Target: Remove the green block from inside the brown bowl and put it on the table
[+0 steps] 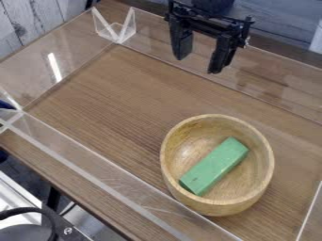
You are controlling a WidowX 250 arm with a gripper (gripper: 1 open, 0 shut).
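A bright green block (214,166) lies slanted inside the light tan wooden bowl (258,141), which rests on the wood-grain table (107,104) toward the front right. My gripper (201,53) hangs at the back, above the table and well behind the bowl, pointing down. Its two dark fingers (183,41) stand apart with nothing between them, so it is open and apart from both block and bowl.
Low clear acrylic walls (75,165) edge the table along the front left and the back. A clear acrylic corner piece (116,26) stands at the back left. A dark cable or wheel shows at the bottom left, below the table.
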